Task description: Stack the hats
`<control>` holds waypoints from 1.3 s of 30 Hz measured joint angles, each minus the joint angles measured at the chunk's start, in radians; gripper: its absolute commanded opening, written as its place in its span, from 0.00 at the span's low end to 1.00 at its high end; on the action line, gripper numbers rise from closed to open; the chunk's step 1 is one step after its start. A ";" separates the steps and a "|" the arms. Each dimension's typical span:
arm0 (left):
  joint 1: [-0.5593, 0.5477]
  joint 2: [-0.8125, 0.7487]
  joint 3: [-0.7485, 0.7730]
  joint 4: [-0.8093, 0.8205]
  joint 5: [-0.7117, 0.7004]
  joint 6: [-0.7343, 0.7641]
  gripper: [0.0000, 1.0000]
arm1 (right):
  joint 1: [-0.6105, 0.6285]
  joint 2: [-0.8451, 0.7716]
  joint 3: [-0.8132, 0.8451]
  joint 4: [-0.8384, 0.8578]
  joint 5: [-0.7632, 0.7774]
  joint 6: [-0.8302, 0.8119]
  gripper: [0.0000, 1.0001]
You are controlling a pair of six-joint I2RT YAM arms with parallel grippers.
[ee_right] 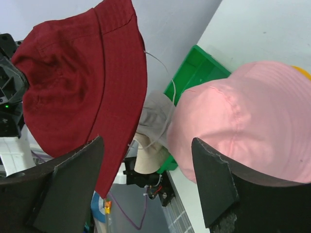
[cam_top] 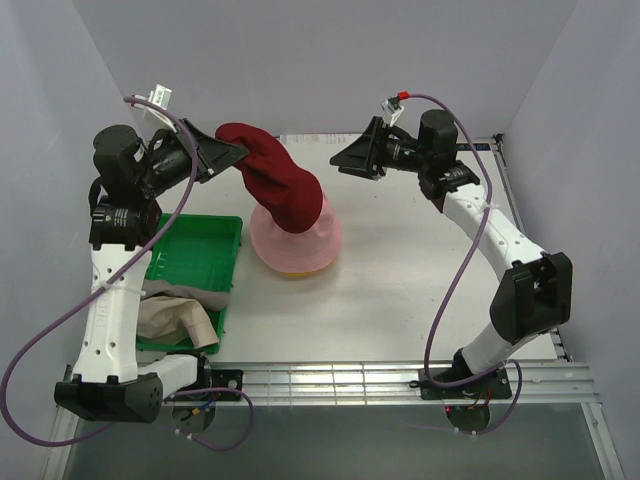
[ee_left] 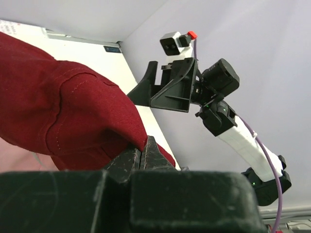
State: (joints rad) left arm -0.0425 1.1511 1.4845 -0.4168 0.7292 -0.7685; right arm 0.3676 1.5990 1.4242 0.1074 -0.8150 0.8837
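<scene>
Near left, a beige hat (cam_top: pixel 178 318) lies in the tray (cam_top: pixel 228 226). The left gripper (cam_top: pixel 243 152) pinches the red hat (cam_top: pixel 282 192) by its edge, and it hangs over the pink hat (cam_top: pixel 305 245) mid-table. Just right of the red hat, the right gripper (cam_top: pixel 340 161) gapes wide, holding nothing.

Robot lab cell, plain pale walls (cam_top: pixel 330 60), white table (cam_top: pixel 400 280), aluminium mounting rail (cam_top: pixel 340 380)

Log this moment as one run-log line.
left gripper: shut on dark red hat, hanging over pink hat | right gripper: open, empty | step: dark red hat not released
</scene>
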 measured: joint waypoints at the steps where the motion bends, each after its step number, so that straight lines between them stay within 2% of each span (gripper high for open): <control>1: 0.000 -0.001 -0.005 0.018 0.009 -0.003 0.00 | 0.008 0.000 0.000 0.014 -0.001 0.013 0.79; 9: 0.000 -0.013 -0.039 0.109 0.053 -0.017 0.00 | 0.070 0.009 0.001 0.106 -0.003 0.105 0.80; 19: 0.000 -0.041 -0.068 0.165 0.059 -0.017 0.00 | 0.121 0.040 0.003 0.122 0.001 0.140 0.79; 39: 0.000 -0.061 -0.153 0.222 0.068 -0.002 0.00 | 0.148 0.040 -0.021 0.323 -0.016 0.318 0.70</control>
State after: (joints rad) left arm -0.0422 1.0901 1.3319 -0.1947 0.7967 -0.7704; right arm 0.5152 1.6390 1.4029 0.4309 -0.8310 1.2015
